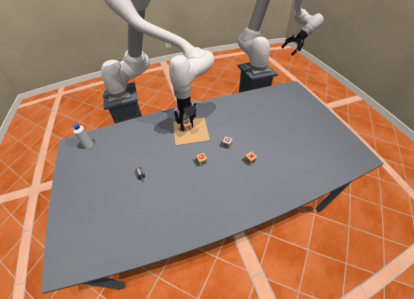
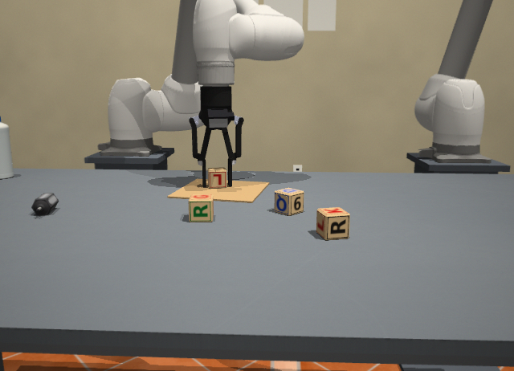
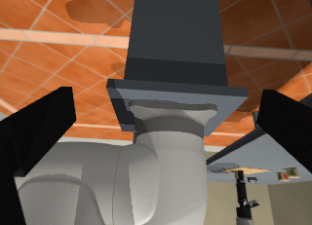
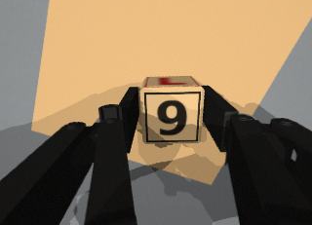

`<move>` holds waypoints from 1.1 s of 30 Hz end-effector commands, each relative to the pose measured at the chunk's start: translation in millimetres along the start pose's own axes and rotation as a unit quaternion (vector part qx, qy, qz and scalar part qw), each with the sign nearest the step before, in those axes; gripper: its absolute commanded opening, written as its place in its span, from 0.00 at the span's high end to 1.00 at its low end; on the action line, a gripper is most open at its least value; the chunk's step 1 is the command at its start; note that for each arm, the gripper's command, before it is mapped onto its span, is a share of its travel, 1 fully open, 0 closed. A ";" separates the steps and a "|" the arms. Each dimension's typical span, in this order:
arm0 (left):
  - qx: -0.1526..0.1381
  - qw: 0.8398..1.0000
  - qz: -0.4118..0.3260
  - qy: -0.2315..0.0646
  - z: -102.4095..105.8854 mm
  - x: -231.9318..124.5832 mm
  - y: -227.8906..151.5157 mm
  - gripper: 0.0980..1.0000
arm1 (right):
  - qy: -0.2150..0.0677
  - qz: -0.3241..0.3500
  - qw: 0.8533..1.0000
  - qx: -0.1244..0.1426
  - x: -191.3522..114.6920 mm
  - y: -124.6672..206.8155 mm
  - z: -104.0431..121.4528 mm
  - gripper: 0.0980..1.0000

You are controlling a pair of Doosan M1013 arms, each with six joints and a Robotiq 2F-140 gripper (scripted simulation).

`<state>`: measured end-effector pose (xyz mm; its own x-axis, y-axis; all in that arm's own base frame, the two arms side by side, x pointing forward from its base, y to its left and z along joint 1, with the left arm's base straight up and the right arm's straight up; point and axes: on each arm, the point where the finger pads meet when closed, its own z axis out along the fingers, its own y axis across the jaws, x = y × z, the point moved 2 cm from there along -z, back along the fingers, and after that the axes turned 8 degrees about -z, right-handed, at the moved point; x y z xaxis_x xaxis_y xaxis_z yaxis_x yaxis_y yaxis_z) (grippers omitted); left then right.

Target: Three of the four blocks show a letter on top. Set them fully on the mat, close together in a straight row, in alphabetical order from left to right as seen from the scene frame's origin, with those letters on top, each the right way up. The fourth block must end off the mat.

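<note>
Reads black 9 on top and red L on one side of the block [image 1: 187,125] [image 2: 217,178] [image 4: 172,117], sitting on the mat [image 1: 197,136] [image 2: 245,191] [image 3: 253,170] [image 4: 171,30] between the part-open fingers of the right gripper [image 1: 187,128] [image 2: 217,185] [image 4: 169,100], off which lie the red-topped G block [image 1: 201,159] [image 2: 201,208] and K block [image 1: 250,158] [image 2: 332,224], with left gripper [image 1: 288,50] [image 3: 168,105] wide.
</note>
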<state>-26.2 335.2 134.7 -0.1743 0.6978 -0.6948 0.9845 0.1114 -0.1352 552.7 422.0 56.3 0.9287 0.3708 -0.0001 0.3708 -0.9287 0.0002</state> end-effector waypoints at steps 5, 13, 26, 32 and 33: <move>0.000 1.000 0.000 0.001 -0.5 0.0 -0.1 0.00 | 0.001 0.000 1.000 0.000 0.4 -0.2 -0.8 0.62; 0.000 1.000 0.000 0.001 -0.5 0.0 -0.1 0.00 | 0.001 0.000 1.000 0.000 0.4 -0.2 -0.8 0.74; 0.000 1.000 0.000 0.001 -0.5 0.0 -0.1 0.00 | 0.001 0.000 1.000 0.000 0.4 -0.2 -0.8 0.74; 0.000 1.000 0.000 0.001 -0.5 0.0 -0.1 0.00 | 0.001 0.000 1.000 0.000 0.4 -0.2 -0.8 0.74; 0.000 1.000 0.000 0.001 -0.5 0.0 -0.1 0.00 | 0.001 0.000 1.000 0.000 0.4 -0.2 -0.8 0.74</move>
<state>-26.2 335.2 134.7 -0.1743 0.6978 -0.6948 0.9845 0.1114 -0.1352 552.8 422.0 56.4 0.9287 0.3708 0.0001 0.3708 -0.9287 0.0001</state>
